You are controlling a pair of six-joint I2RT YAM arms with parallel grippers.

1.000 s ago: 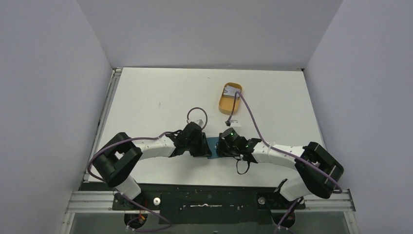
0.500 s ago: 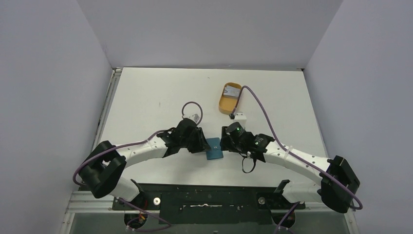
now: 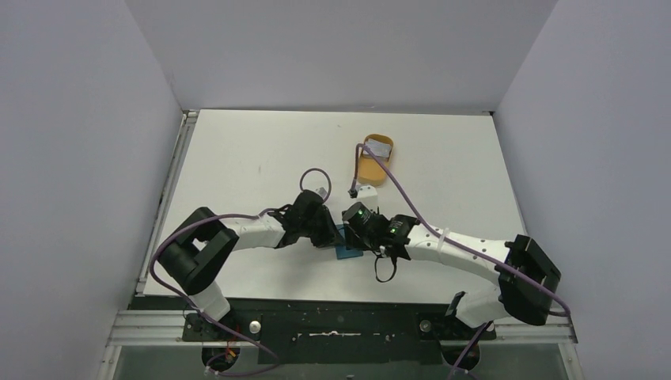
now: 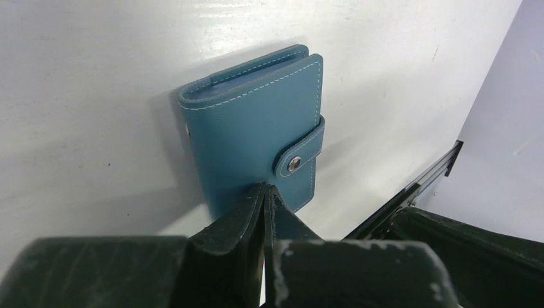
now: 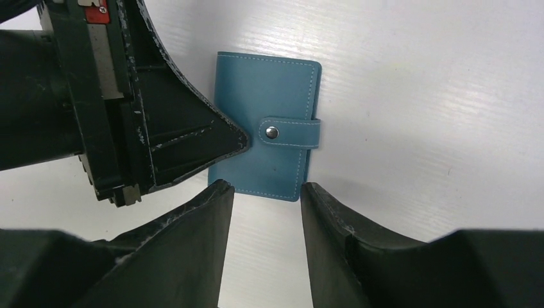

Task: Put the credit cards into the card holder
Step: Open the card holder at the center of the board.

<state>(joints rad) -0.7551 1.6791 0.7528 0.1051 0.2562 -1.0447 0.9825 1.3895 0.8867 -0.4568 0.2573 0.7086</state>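
Since a moment ago the left claw [image 4: 264, 190] has pinched together, its tip touching the card holder [image 4: 247, 122]. The right claw [image 5: 266, 190] hovers apart, empty.

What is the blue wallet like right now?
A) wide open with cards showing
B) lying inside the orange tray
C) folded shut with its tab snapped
C: the blue wallet lies folded shut, and its snap tab wraps over the edge and is fastened on the front cover.

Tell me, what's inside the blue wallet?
Only the outside shows. The wallet lies closed, its snap tab fastened, so whatever is inside is hidden.
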